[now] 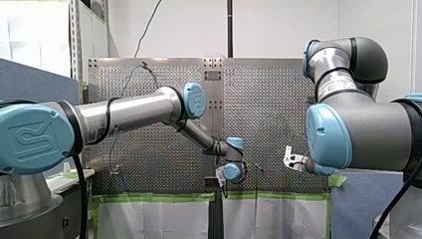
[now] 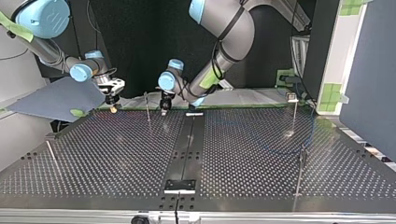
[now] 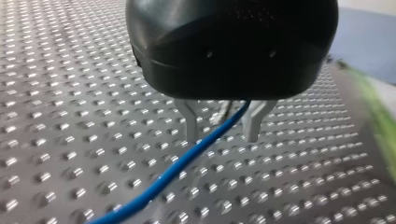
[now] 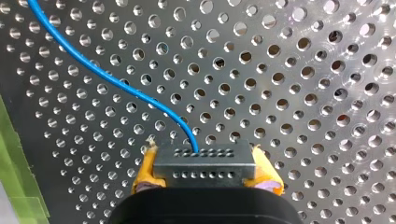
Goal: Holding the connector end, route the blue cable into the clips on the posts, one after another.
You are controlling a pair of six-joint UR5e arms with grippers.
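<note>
Currently the right gripper [image 4: 205, 173] pinches the connector [image 4: 204, 163] between its yellow pads [image 4: 145, 170]; the blue cable [image 4: 107, 77] leaves the connector's face and curves away ahead. The left gripper [image 3: 222, 127] is spread, with the cable running loosely between its metal fingers [image 3: 189, 123]. The cable looks light, thin and limp, so slack is likely to sag. The rigid connector is the sound grip point. In the top view, one post [image 2: 147, 106] stands at 9 o'clock of the left gripper, and a second post [image 2: 295, 116] stands at the table's [image 2: 116, 154] 2 o'clock. Either may snag slack.

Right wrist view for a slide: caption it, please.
Right pincer clamps the connector; blue cable arcs over the perforated table.
</note>
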